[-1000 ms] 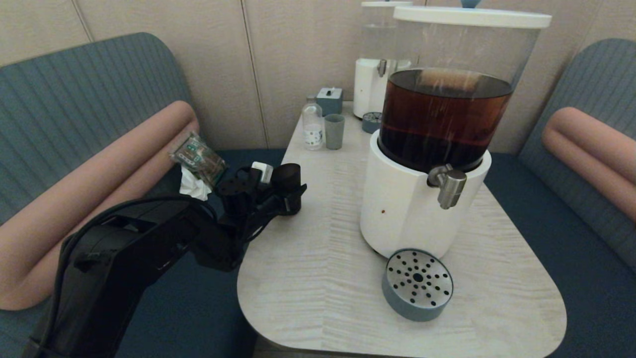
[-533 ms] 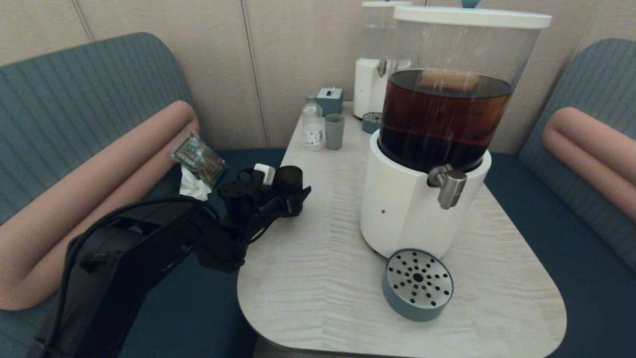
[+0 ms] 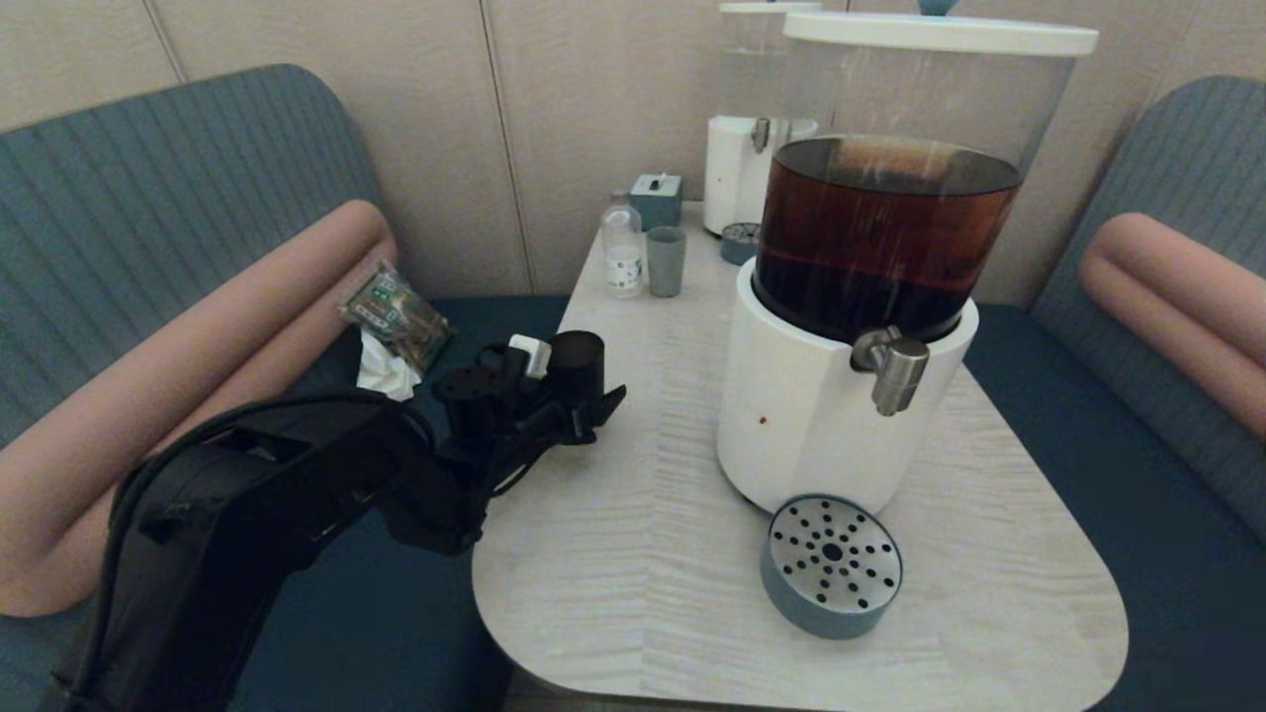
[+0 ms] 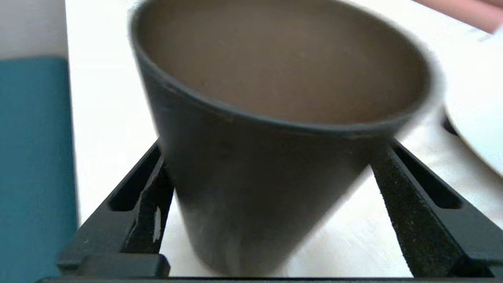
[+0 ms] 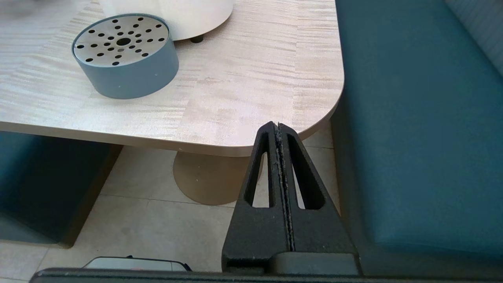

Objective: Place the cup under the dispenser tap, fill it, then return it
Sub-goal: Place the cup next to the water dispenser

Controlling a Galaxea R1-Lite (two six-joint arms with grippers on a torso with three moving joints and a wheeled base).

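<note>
- The big dispenser [image 3: 851,297], with brown liquid in its clear tank and a white base, takes up the middle of the pale table [image 3: 633,593]. Nothing stands under the dispenser tap [image 3: 893,368], and the grey drip tray [image 3: 831,566] in front of it is bare.
- The left arm reaches in over the table's left edge. The left gripper [image 3: 584,407] sits around the cup, its fingers [image 4: 408,212] spread wide on either side of the cup's lower wall. In the wrist view there is a gap on both sides, so I judge it is not gripping.
- The cup [image 3: 577,368], dark and handleless, stands upright on the table near that left edge, well apart from the tap. I cannot tell whether there is liquid in it; the inside looks dull and even.
- From where things lie, either filling is done and the cup is set back, or nothing has begun. The pictures alone do not settle it.
- The right gripper [image 5: 279,157] hangs parked off the table's near corner above the floor, fingers pressed together, holding nothing.
- A smaller grey-green cup [image 3: 666,261] and a bottle [image 3: 622,247] stand at the far end, untouched.
</note>
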